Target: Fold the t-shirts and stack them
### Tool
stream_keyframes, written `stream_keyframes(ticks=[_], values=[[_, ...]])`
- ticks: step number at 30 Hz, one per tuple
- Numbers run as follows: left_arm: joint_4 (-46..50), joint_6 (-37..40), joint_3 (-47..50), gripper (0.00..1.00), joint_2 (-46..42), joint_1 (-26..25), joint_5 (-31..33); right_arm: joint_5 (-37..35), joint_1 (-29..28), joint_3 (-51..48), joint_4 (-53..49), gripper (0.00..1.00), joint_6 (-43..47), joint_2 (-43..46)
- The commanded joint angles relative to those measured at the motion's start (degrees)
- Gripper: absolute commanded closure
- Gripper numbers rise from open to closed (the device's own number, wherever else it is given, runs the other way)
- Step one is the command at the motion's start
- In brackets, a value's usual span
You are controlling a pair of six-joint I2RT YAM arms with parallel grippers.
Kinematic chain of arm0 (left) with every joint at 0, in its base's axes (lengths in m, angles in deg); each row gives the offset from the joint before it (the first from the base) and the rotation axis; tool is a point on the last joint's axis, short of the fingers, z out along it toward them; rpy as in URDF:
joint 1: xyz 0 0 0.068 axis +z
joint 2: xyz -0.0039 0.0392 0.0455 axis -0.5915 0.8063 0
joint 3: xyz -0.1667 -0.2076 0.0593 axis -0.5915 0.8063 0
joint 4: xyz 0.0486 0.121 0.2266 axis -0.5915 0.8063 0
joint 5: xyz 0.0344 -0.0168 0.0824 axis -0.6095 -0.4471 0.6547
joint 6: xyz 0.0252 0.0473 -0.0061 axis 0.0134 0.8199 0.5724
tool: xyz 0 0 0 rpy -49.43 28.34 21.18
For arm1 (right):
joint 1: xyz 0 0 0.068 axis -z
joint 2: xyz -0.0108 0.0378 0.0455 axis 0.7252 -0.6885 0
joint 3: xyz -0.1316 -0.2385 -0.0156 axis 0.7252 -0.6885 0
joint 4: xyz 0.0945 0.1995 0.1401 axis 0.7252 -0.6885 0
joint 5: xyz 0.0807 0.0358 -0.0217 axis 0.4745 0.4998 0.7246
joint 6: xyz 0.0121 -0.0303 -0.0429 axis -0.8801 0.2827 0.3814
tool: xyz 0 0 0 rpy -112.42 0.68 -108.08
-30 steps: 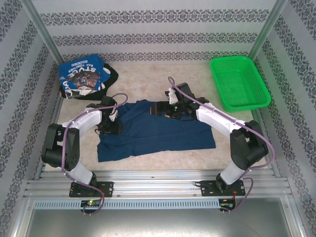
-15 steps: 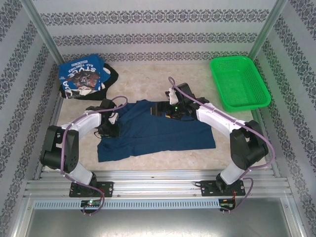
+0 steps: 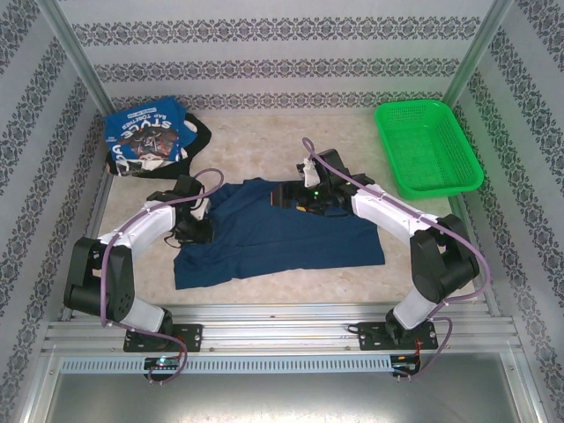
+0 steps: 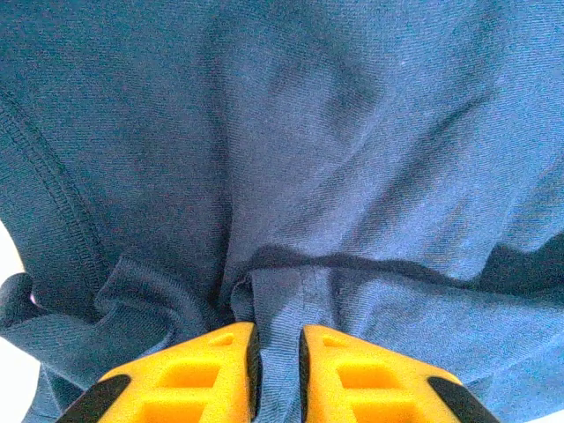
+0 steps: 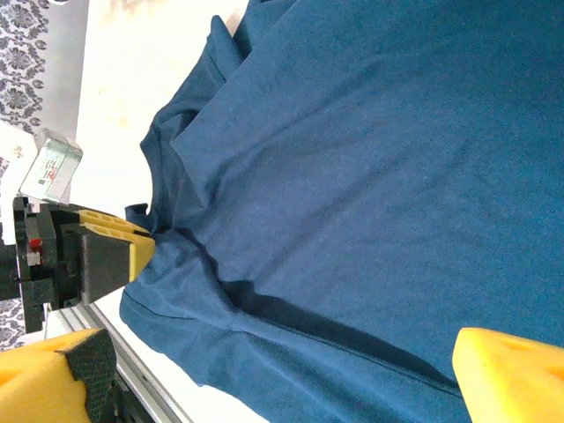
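Not yet clamped on the dark blue t-shirt (image 3: 282,233), my left jaws are closing over the cloth at its left side. I think this is so I can lift that side and fold it over. The shirt lies spread out in the middle of the worktop (image 3: 256,145), which makes folding easy. My right jaws hang wide apart over the shirt's far edge, holding nothing, maybe ready to grab there. Two more shirts sit in a heap at the far left: a blue t-shirt (image 3: 141,132) with white letters and a black t-shirt (image 3: 202,135). One word looks like "TOGETHER"; the rest is too small to read. The green basket (image 3: 414,107) sits far right.
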Motion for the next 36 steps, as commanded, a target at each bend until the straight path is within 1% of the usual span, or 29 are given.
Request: stream_keyframes(ticks=[1,7,9,12,21,25,29,34,35,36], values=[[2.3,-0.6,0.6,0.79,-0.1,0.4,-0.5,1.1,0.6,-1.1,1.1,0.02,-0.6,0.0],[2.1,-1.1,1.1,0.80,1.0,0.4,-0.6,1.3,0.7,-1.5,1.4,0.02,-1.1,0.1],[2.3,-1.4,1.0,0.86,2.2,0.4,-0.3,1.3,0.7,-1.3,1.3,0.02,-1.0,0.0],[2.6,-1.3,0.3,1.00,2.8,0.4,-0.7,1.2,0.9,-1.2,1.1,0.02,-1.0,0.2],[4.2,0.1,-5.4,1.00,-1.6,-0.1,-0.7,0.9,0.9,-1.0,0.8,0.02,-1.1,0.4],[2.7,1.8,-6.8,1.00,-3.3,-0.2,-2.0,0.8,1.0,-0.9,0.8,0.02,-1.2,0.4],[1.8,4.1,-8.4,1.00,-1.8,-0.2,-4.1,0.6,1.0,-1.0,0.7,0.02,-1.1,0.4],[4.3,4.5,-9.5,1.00,0.5,-0.3,-2.9,0.4,1.2,-0.9,-0.3,0.02,-0.6,0.8],[4.5,4.0,-9.1,0.99,0.7,-0.2,-2.0,0.3,1.3,-1.0,-0.3,0.02,-0.6,1.0],[5.1,3.2,-8.7,0.92,1.5,0.0,-0.8,0.3,1.4,-1.3,-0.2,0.02,-0.5,1.2]])
